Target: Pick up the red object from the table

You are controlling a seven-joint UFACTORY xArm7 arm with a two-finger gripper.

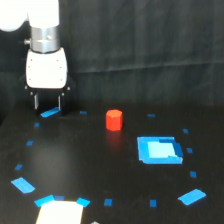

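Shiny black table (75, 165), glossy red object (114, 120), blue tape marks (23, 185).

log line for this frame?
phase: pre-grasp | pincer: open, empty, far on exterior view's left | red object: upright on table, untouched

Bare table (90, 150) lies all around the red object (114, 120), with nothing standing between it and the gripper (47, 105), which hangs well off toward the exterior view's left; only flat blue tape marks and the blue rectangle (159, 150) lie nearby, flush with the surface
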